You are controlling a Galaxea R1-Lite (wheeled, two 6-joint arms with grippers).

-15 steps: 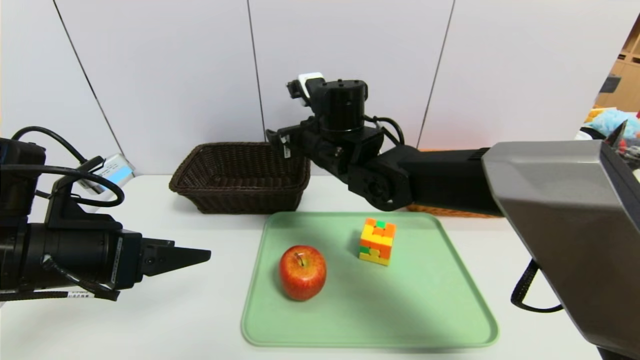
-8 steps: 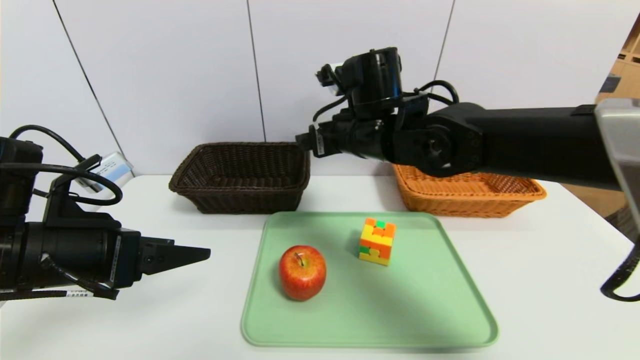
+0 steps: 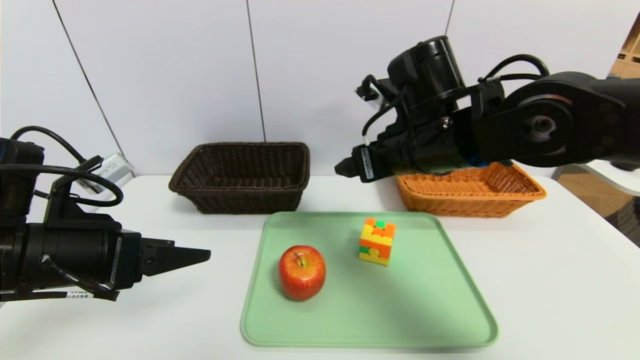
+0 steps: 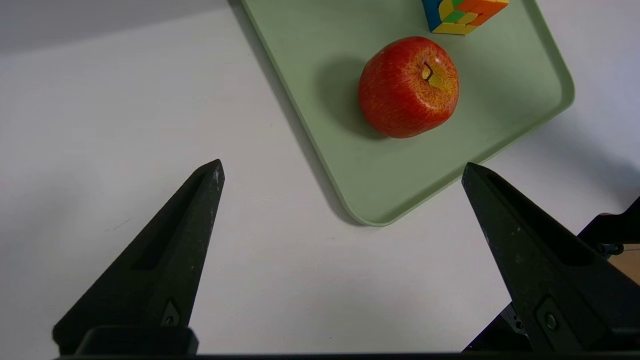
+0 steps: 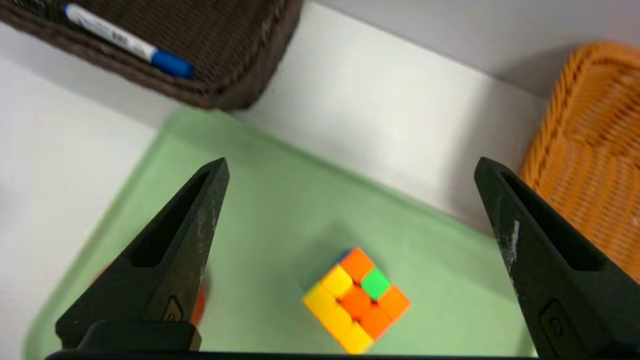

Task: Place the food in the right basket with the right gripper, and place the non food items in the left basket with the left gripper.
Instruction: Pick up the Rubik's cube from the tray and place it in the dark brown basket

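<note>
White table (image 3: 550,280), grey wall panels (image 3: 175,70) behind.

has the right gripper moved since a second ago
Yes. In the head view the right gripper has swung toward the robot's right, from over the brown basket's right rim to beside the orange basket, above the table.

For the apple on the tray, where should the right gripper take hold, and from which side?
Probably from above, with the fingers closing across the widest part of the apple. It sits stem-up on the green tray, its sides are clear, and the cube stands apart. The right gripper hangs open above the tray's far edge.
</note>
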